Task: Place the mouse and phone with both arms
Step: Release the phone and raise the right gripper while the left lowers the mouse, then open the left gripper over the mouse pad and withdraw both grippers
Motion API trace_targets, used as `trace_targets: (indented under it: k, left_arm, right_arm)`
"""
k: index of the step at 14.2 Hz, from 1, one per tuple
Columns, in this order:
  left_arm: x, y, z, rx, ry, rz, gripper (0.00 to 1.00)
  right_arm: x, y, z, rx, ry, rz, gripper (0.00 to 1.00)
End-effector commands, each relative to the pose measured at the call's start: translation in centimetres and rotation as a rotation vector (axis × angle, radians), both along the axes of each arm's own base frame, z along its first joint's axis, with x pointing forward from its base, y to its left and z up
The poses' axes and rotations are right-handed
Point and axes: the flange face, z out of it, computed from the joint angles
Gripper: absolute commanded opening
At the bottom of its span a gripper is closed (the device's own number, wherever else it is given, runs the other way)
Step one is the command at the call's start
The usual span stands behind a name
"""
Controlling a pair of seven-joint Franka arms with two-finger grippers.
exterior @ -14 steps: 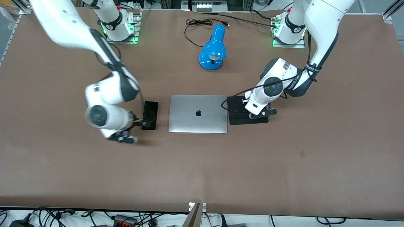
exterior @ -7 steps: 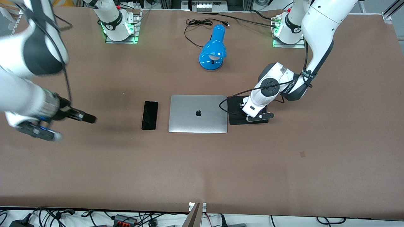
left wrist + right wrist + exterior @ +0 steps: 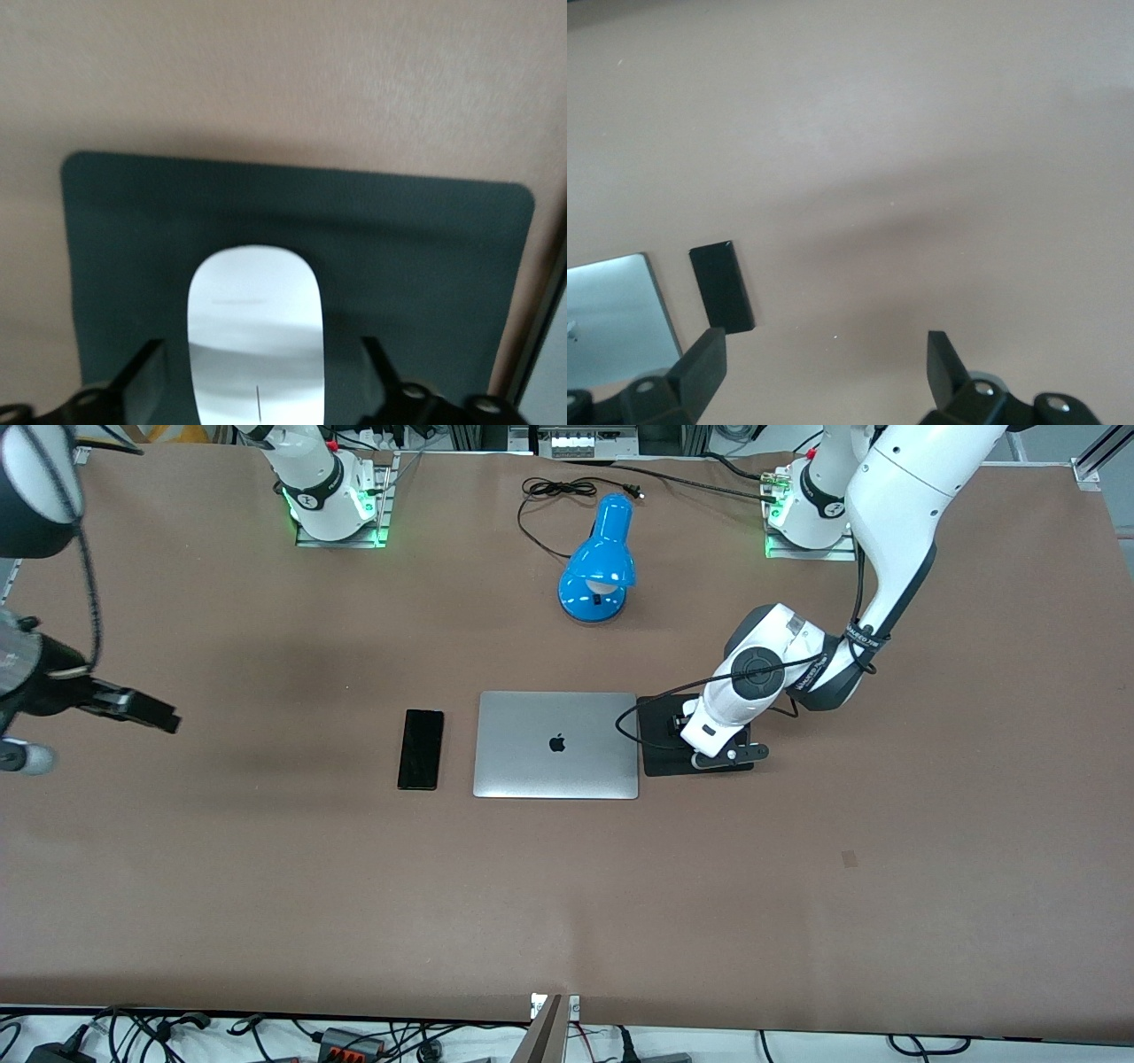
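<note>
— Where's the phone (image 3: 421,748)?
— Flat on the table, just beside the laptop (image 3: 555,745). The right gripper (image 3: 133,708) hangs spread and empty, well apart.
— The mouse (image 3: 255,329)?
— On the mat (image 3: 660,731), between the left gripper's (image 3: 257,381) spread fingers; contact unclear.

A wide brown table (image 3: 567,886) fills the view, evenly lit. Metal frame rails (image 3: 1094,460) stand at its top corners. Cables and power adapters (image 3: 345,1038) lie along its bottom edge.
</note>
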Motion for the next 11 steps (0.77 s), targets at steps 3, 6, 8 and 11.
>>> trace_targets:
  k: [3, 6, 8, 11]
  left_arm:
    - [4.1, 2.0, 11.1, 0.196, 0.119, -0.047, 1.00]
    - [6.8, 4.8, 16.3, 0.206, 0.150, -0.068, 1.00]
    - [8.3, 7.0, 19.6, 0.182, 0.171, -0.155, 1.00]
    - [10.2, 9.7, 24.5, 0.131, 0.150, -0.238, 1.00]
  right_arm:
    - [-4.6, 0.8, 1.8, -0.033, 0.037, 0.055, 1.00]
    - [-5.5, 0.9, 1.8, -0.039, -0.007, 0.058, 1.00]
    - [-5.2, 0.7, 2.0, -0.036, -0.003, 0.058, 1.00]
    - [-5.7, 0.5, 2.0, -0.012, 0.023, 0.061, 1.00]
